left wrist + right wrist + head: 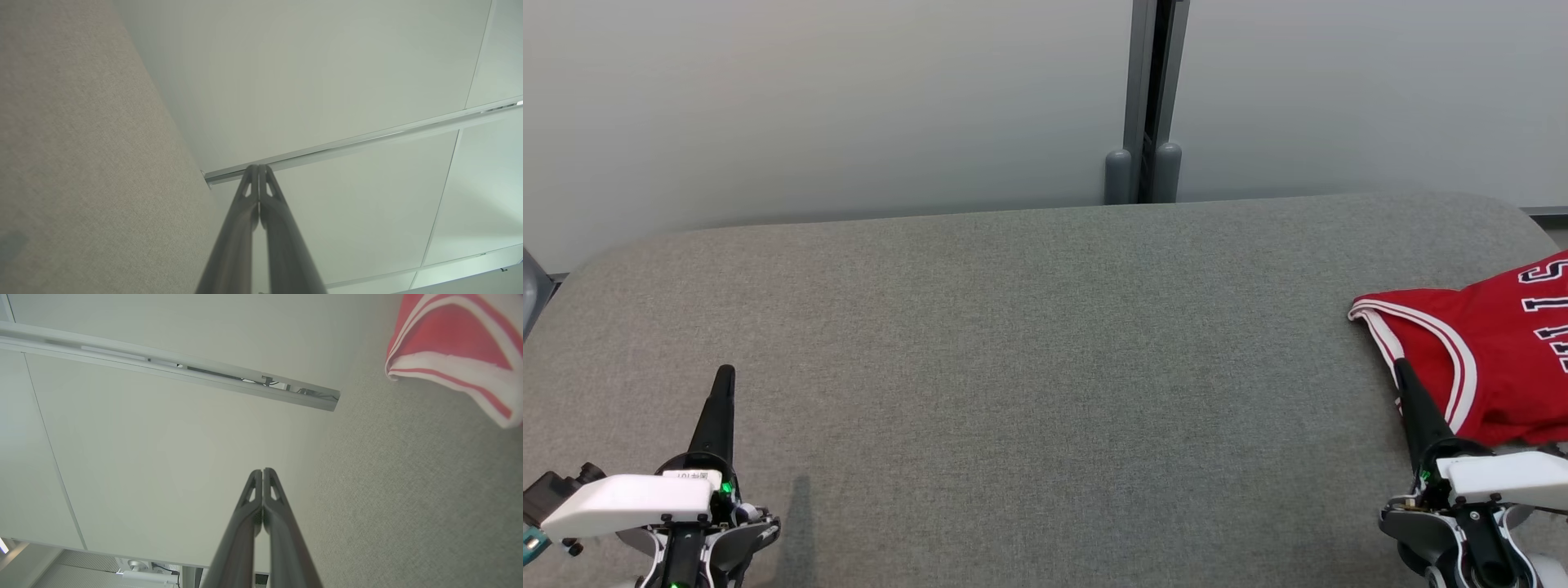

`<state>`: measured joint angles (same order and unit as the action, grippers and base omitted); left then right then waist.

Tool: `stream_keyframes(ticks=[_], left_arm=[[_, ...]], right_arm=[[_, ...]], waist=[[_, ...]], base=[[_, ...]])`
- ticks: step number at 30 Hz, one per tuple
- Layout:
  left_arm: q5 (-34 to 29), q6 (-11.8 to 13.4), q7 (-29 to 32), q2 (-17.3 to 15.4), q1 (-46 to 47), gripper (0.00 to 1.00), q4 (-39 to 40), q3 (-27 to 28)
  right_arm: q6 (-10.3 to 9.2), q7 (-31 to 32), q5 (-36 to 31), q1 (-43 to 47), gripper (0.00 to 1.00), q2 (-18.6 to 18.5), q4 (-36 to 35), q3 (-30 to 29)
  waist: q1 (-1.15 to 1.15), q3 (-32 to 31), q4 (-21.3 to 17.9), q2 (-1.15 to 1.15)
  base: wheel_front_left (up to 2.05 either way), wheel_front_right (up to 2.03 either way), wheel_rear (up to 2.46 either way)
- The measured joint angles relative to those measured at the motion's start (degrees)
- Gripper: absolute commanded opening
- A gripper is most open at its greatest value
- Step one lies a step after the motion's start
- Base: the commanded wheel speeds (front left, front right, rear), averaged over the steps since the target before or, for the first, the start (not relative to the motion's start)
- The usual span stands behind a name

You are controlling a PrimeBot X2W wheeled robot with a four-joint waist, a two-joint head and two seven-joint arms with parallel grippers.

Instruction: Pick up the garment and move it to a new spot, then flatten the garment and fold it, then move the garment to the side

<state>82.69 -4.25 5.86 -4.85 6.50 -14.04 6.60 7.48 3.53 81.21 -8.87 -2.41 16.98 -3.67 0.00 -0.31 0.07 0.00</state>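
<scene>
Head view puts the garment [1494, 367], a red jersey with white-and-red trim, at the right end of the grey padded surface [1013, 351], partly cut off by the frame's right edge. Your right gripper [1399, 365] sits just beside its near-left hem with both fingers pressed together and nothing between them. In the right wrist view the tips stand apart from the cloth. Your left gripper [725, 372] rests near the left corner, well away, likewise pinched together and empty.

Expect the jersey to be light, limp and a little slick. It will sag and bunch, so a pinch on a single layer may slip. Take it by the banded trim at the left, where the doubled edge gives the fingers more to bite.

The trimmed opening points left and the lettering runs near-to-far, so its long axis probably lies left to right, top end leftward. How far it extends right you cannot tell.
</scene>
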Motion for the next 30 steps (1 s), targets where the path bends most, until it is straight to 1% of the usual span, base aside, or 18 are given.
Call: stream_keyframes(ticks=[20, 27, 30], left_arm=[[7.0, -0.9, 1.8, 1.5, 2.1, 0.0, -1.0, 2.0], [9.2, -1.3, 2.4, 1.9, 2.3, 0.0, -1.3, 2.7], [9.2, -1.3, 2.4, 1.9, 2.3, 0.0, -1.3, 2.7]], right_arm=[[0.0, 1.0, 8.6, -1.4, 0.0, -0.1, 1.1, -0.4], [0.0, 1.1, 11.0, -1.9, 0.0, -0.2, 1.6, -0.6], [0.0, 1.1, 11.1, -2.1, 0.0, -0.2, 1.6, -0.6]], waist=[[0.0, 0.2, -0.1, 0.0], [0.0, 0.3, -0.1, 0.0], [0.0, 0.3, -0.1, 0.0]], base=[[0.0, 0.0, 0.0], [0.0, 0.0, 0.0], [0.0, 0.0, 0.0]])
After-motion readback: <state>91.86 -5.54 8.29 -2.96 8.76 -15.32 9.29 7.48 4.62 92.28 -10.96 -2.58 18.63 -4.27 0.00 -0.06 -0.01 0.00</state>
